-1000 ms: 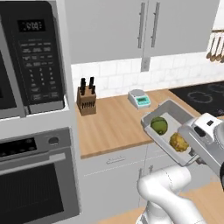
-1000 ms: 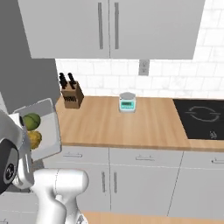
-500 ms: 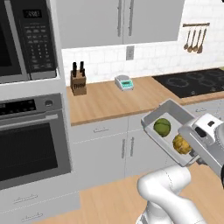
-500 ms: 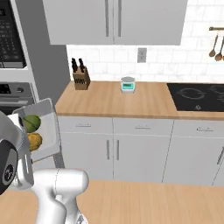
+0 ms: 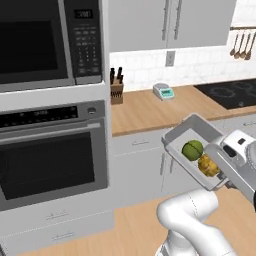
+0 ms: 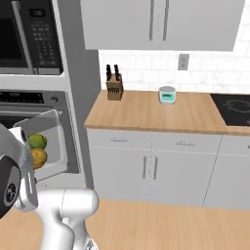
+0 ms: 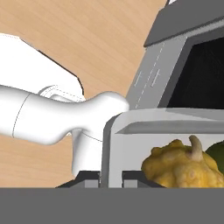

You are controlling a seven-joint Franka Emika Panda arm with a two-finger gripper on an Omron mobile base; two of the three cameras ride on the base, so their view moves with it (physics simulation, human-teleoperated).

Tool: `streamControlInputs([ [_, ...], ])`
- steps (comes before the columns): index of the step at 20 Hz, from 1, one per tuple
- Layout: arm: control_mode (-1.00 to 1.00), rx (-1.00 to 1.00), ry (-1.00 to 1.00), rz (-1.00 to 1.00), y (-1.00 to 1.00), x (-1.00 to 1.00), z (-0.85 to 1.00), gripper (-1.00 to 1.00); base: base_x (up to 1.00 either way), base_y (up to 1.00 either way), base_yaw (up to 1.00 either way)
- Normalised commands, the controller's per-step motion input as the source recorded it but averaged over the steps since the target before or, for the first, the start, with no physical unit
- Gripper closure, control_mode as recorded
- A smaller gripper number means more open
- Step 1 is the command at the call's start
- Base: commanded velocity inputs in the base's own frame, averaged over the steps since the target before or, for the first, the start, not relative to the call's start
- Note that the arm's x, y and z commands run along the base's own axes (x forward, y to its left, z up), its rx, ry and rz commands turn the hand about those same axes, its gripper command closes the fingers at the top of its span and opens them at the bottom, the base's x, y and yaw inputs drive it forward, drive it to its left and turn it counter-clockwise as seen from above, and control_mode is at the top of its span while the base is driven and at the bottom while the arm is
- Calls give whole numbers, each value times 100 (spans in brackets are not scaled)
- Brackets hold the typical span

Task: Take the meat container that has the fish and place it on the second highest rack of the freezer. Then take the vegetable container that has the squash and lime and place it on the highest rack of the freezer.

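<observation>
While the base has swung left over the last second, so that the wall oven [image 5: 52, 150] and microwave [image 5: 47, 42] now take up the left base view where counter and cabinets stood before, the tray [image 5: 196, 150] itself has kept its place against the arm. The gripper [image 7: 110, 177] is clamped on the near rim of that tray, its 2 tips pinching the wall from either side in the hand view. Inside lie the squash [image 5: 208, 165] and the lime [image 5: 193, 149], touching or very nearly so, the lime on the far side from the hand. The tray is carried tilted, in the air in front of the robot, well apart from the counter [image 6: 156, 111].

The shift of the whole scene reads as the base turning and driving, not as anything on the counter moving: the knife block [image 6: 114, 88] and the small scale [image 6: 167, 94] sit where they did against the backsplash. That suggests the second half of the job is in hand, the carry toward the freezer. What remains is to finish the drive and set the tray on the top shelf. The tilt is the risk; both items could roll toward the low edge.
</observation>
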Motion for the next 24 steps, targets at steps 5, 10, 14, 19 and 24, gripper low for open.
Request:
streamControlInputs([
  [5,100,0,0,0,0,0,0,100,-22,100,7],
  [10,100,0,0,0,0,0,0,100,-6,100,10],
  [14,100,0,0,0,0,0,0,100,0,100,13],
  [19,100,0,0,0,0,0,0,100,0,100,13],
  [24,100,0,0,0,0,0,0,100,1,100,11],
])
